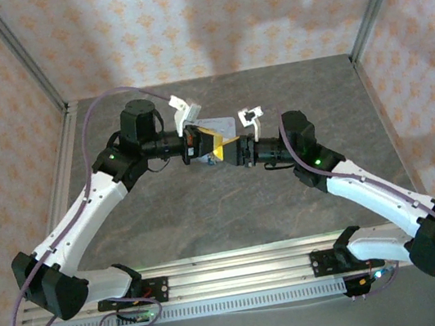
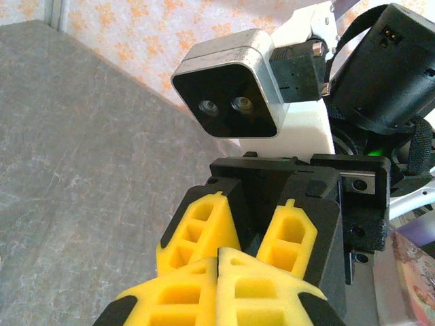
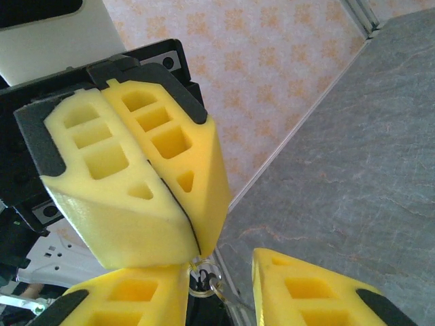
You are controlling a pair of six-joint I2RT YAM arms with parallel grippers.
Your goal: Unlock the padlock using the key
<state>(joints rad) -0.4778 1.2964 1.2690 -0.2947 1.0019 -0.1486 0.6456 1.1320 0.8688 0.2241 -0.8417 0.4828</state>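
My left gripper (image 1: pixel 202 143) and right gripper (image 1: pixel 230 151) meet tip to tip above the table's middle. In the right wrist view the left gripper (image 3: pixel 197 246) is shut, with only a thin dark line showing between its yellow pads. A small wire ring (image 3: pixel 204 282) pokes out at its tips, and a thin pale metal piece, seemingly the key (image 3: pixel 238 304), hangs from it. My right gripper (image 3: pixel 221 270) is open, its fingers either side of the ring and apart from it. In the left wrist view the left gripper (image 2: pixel 217 257) is shut and the right gripper (image 2: pixel 251 234) faces it, spread.
The pastel cartoon tin (image 1: pixel 213 122) lies on the grey table (image 1: pixel 315 98) just behind and under the two grippers; its corner (image 2: pixel 416 266) appears at the right of the left wrist view. Patterned walls and metal posts enclose the table on three sides.
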